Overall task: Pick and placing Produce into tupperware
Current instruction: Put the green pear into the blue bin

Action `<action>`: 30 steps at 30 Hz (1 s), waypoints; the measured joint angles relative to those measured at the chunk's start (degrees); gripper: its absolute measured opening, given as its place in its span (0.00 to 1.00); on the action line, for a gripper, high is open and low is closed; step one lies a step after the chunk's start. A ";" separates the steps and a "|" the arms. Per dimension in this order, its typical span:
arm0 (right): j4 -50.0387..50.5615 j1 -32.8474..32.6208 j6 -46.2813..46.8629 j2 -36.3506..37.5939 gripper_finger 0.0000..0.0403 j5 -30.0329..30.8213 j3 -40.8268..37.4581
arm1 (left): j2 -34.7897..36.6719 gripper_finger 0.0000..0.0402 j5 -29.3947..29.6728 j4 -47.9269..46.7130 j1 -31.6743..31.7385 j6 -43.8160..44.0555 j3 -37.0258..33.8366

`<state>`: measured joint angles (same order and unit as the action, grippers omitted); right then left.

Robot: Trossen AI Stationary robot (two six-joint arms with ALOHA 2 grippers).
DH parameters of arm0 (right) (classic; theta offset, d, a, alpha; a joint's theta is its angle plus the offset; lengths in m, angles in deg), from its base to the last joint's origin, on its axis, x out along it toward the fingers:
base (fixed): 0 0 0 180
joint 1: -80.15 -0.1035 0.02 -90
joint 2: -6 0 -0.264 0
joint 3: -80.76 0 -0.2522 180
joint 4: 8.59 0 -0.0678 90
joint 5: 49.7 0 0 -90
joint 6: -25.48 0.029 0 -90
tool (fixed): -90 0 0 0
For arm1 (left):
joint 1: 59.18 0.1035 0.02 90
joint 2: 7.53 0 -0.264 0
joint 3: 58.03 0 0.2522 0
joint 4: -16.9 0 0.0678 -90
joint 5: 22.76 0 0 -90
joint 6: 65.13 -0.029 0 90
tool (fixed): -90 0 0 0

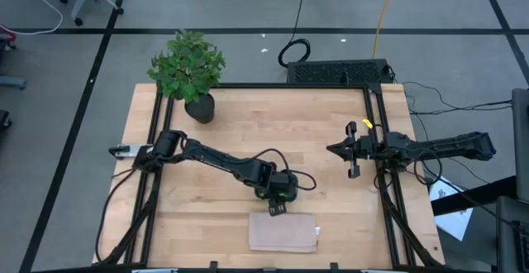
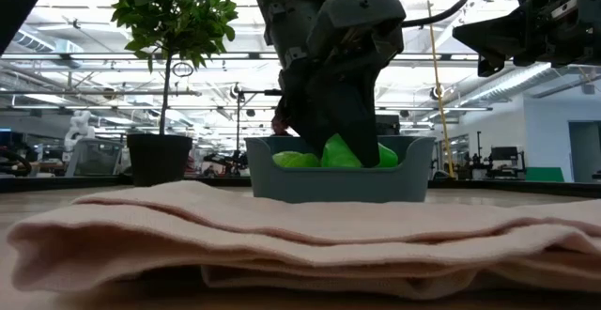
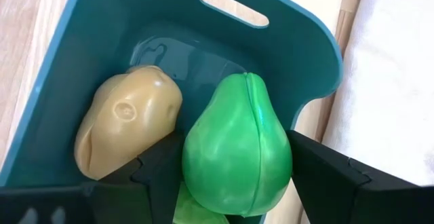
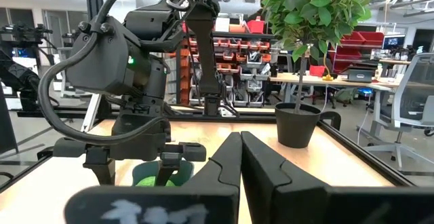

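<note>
Tupperware (image 3: 88,41): centre of the bench (image 1: 331,141), just above the folded cloth (image 1: 284,232) in the high view.
Produce: pear-shaped piece (image 3: 237,146) and tan piece (image 3: 125,129) side by side inside the tupperware.
Left hand (image 1: 278,200): over the tupperware, around the pear-shaped piece.
Potted plant (image 1: 190,70): bench's upper left.
Right hand (image 1: 350,150): right of centre, apart.

One tupperware (image 3: 81,61); three produce pieces (image 3: 237,142); one cloth (image 1: 283,232).

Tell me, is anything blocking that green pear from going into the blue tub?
Nothing visible. The left end effector holds the pear already inside the tub, beside a tan piece, with another green piece below it.
</note>
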<state>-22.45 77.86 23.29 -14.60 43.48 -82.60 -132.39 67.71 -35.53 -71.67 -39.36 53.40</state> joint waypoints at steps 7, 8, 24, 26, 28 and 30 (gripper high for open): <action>0.00 0.00 0.00 0.00 0.00 0.00 0.00 | 0.04 0.59 -0.03 -0.29 0.11 -0.52 0.00; 0.00 0.00 0.00 0.00 0.00 0.00 0.00 | 0.07 0.59 -0.03 -0.31 0.11 -0.64 0.00; 0.02 0.00 0.02 0.00 0.00 0.00 0.00 | 0.07 0.66 -3.02 -0.42 0.48 -1.82 0.00; 0.01 -0.01 0.02 0.01 0.00 0.00 0.00 | 0.09 0.68 -3.02 -0.42 0.48 -1.97 0.00; 0.00 0.00 0.02 0.00 0.00 0.00 0.00 | 0.09 0.68 -3.02 -0.42 0.51 -2.11 0.00; 0.02 0.00 0.02 0.00 0.00 0.00 0.00 | 0.09 0.68 -3.02 -0.42 0.57 -2.11 0.00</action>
<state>-22.43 77.86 23.31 -14.60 43.48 -82.60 -132.31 64.69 -35.95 -71.10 -41.47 53.40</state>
